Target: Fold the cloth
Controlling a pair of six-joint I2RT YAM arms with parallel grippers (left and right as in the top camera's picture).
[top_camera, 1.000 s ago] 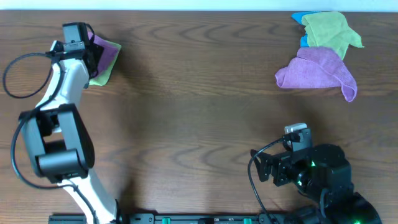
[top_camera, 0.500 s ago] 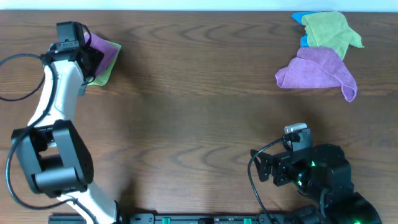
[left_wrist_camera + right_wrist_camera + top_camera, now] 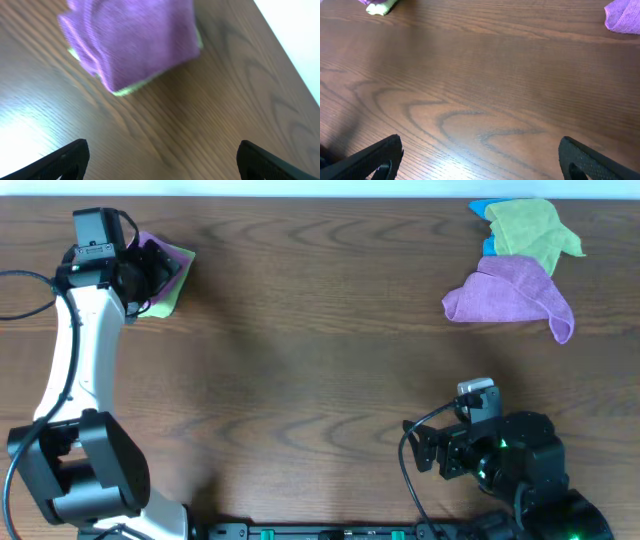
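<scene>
Lying atop grn cloth [image 3: 166, 299]: purple cloth [image 3: 132, 40]

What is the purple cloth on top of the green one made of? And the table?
The purple cloth looks like soft, fuzzy fabric, probably microfibre: matte, with floppy folded layers. The table looks like brown wood or wood-look laminate: grain swirls and a soft sheen.

- We see a robotics lab bench: a wood-grain table [image 3: 320, 370] with two robot arms standing at its near edge.
- The left arm [image 3: 70, 370] is white, the right arm [image 3: 520, 465] black, and a loose black cable [image 3: 404, 442] loops from each.
- Small green lights [image 3: 503, 446] glow on the right arm's body, and a black rail [image 3: 300, 532] with green fittings runs along the table's front edge.
</scene>
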